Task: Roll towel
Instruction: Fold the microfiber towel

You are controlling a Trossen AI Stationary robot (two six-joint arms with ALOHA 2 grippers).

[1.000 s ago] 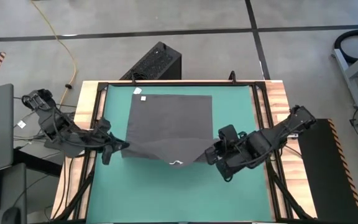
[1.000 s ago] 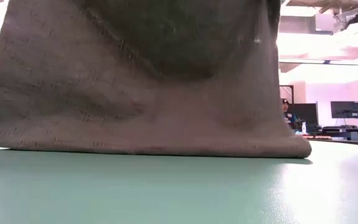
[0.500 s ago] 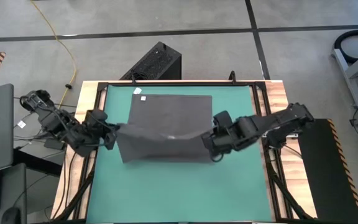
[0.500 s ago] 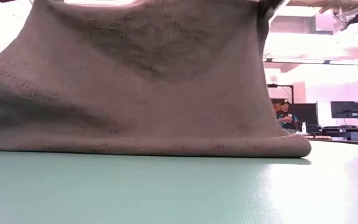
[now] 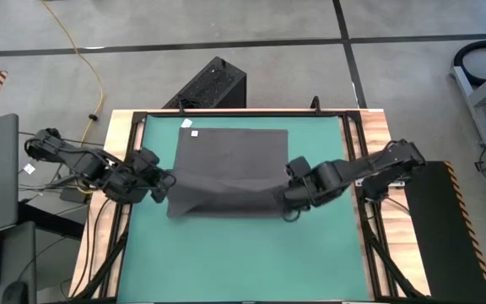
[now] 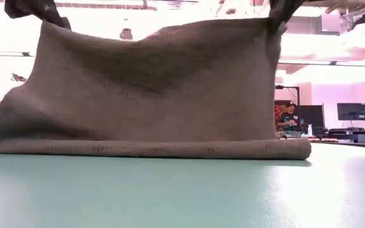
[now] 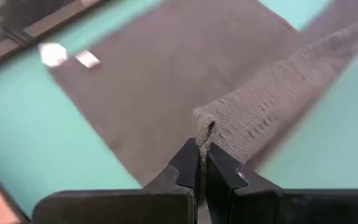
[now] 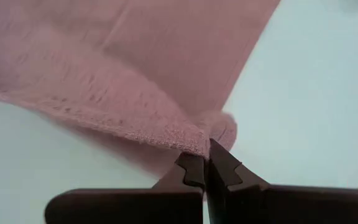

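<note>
now the towel (image 5: 230,169) lies on the mat (image 5: 226,253), its near edge lifted; left gripper (image 5: 169,180) and right gripper (image 5: 287,196) pinch its corners. soft, limp cloth, so hold both corners evenly.

Both arms reaching inward over the table, fingers clamped.
The left gripper (image 5: 169,181) is held high at the left, the right gripper (image 5: 287,199) opposite it; each pair of fingers is pinched tight on a towel (image 5: 226,169) corner.
</note>
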